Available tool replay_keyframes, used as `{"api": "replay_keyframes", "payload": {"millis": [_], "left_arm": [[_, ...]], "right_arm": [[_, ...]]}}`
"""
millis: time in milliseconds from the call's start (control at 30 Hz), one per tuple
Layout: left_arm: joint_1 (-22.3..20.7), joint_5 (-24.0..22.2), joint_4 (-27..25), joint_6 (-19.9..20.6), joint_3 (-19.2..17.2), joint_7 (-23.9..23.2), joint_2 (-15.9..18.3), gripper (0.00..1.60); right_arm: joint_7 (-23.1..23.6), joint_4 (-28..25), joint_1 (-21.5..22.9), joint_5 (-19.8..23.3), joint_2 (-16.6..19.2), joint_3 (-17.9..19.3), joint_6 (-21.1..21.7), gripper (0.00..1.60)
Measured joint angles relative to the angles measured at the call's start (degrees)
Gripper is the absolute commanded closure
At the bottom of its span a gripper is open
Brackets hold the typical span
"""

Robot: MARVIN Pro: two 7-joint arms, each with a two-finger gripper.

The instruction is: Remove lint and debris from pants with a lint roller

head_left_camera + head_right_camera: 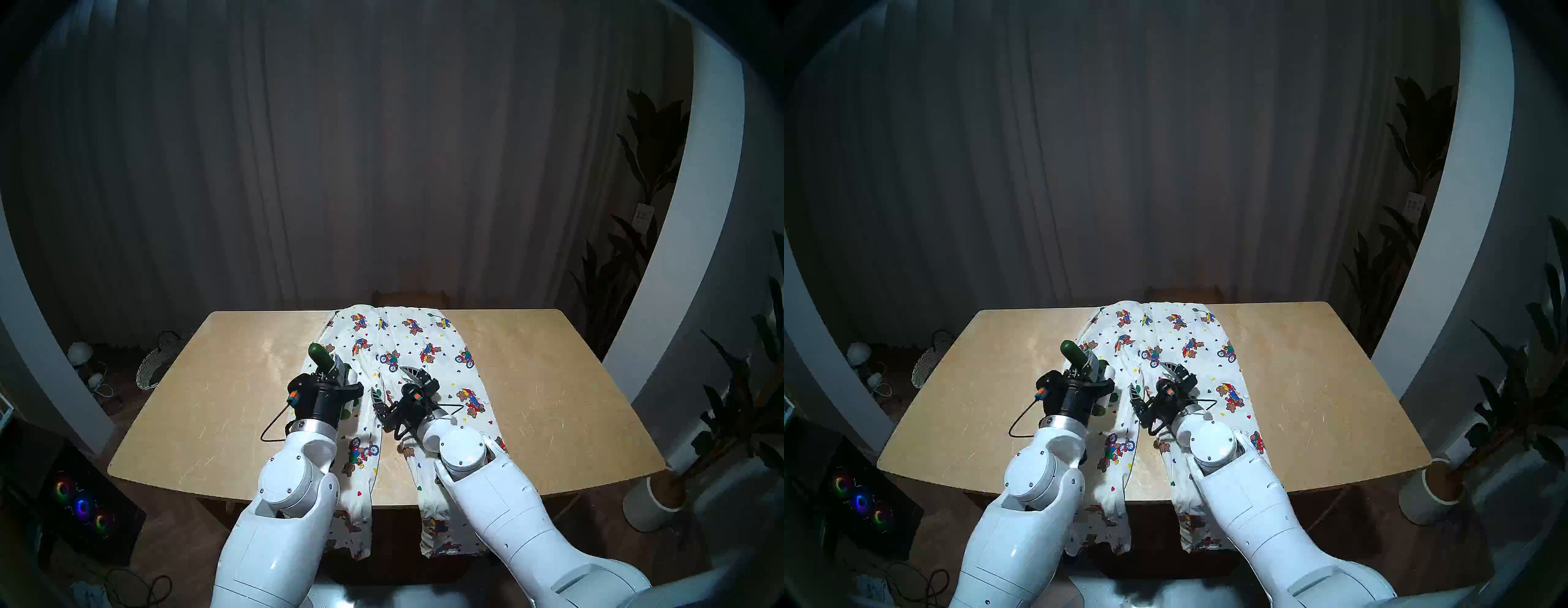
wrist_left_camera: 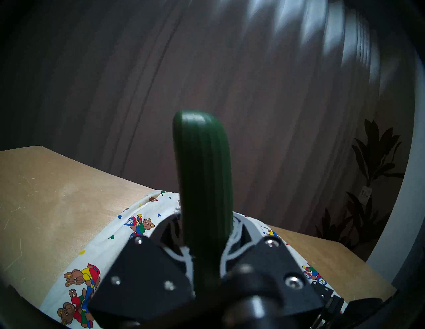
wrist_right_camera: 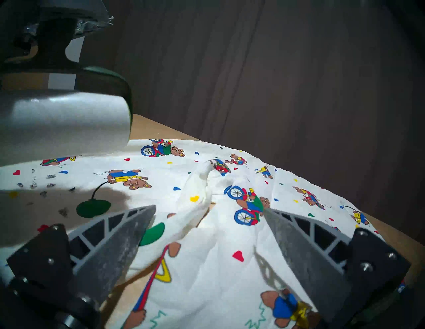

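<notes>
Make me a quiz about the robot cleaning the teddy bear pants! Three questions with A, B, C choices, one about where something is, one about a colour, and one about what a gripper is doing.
1. Where do the pants lie?
A. Spread on the wooden table, legs hanging off the near edge
B. Folded in a basket
C. Hung on the curtain

2. What colour is the handle of the lint roller?
A. Red
B. Dark green
C. Yellow

3. What is the right gripper doing?
A. Squeezing the roller
B. Shut on a plant
C. Open, holding nothing, over the pants

Answers:
1 A: the head views show them flat on the tabletop with both legs draping over the front.
2 B: the left wrist view shows a dark green handle in the left gripper.
3 C: the right wrist view shows its fingers spread with only fabric between them.
</notes>
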Motion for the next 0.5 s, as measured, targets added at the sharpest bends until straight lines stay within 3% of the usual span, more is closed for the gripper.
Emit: {"api": "replay_keyframes", "payload": {"millis": [500], "left_arm": [[-0.6, 0.3, -0.3, 4.4, 0.6, 1.6, 0.4, 1.6]], "right_arm": [[7.5, -6.9, -0.5, 0.4, 3.3, -0.9, 12.1, 0.0]]}}
